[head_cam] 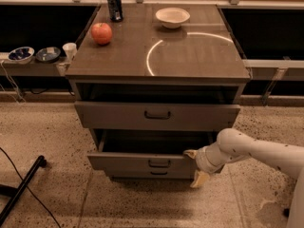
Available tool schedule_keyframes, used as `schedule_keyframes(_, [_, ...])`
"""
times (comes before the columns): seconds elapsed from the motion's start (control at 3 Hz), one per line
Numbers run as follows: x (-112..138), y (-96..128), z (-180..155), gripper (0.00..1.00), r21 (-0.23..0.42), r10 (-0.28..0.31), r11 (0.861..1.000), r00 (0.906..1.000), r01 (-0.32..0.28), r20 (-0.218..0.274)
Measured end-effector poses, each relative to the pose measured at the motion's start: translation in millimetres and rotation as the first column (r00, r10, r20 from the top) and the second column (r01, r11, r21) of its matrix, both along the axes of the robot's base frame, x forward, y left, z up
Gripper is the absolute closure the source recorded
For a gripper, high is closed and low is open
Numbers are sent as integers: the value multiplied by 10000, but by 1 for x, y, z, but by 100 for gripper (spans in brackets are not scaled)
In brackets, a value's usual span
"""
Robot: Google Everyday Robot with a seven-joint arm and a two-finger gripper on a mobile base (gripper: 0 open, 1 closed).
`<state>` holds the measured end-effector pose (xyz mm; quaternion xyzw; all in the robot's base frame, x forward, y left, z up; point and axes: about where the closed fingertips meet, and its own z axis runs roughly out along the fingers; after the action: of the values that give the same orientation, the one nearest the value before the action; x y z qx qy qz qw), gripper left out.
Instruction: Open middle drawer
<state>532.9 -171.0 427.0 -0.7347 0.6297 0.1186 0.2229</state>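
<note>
The middle drawer (142,163) is a shallow grey front with a small dark bar handle (159,163). It stands pulled out from the cabinet, with a dark gap behind it. My gripper (195,166) is at the right end of this drawer front, on a white arm reaching in from the right. Its fingers are spread, the upper fingertip (191,153) at the front's top edge and the lower one (200,178) below it. The taller top drawer (118,116) is slightly ajar. The lowest drawer (137,174) shows just under the middle one.
On the cabinet top (199,56) stand a red apple (101,33), a dark can (114,4) and a white bowl (172,17). Bowls (21,54) and a cup (70,50) sit on a low shelf at left. A black bar (21,186) lies on the floor at lower left.
</note>
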Motion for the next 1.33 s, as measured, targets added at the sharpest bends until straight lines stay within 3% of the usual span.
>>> schedule_keyframes(0.33, [-27,-1,6,31,-41,163,9999,9997,-164,-204])
schedule_keyframes(1.33, [-81,-1,16,34,-72,534,9985,9955,-541,-778])
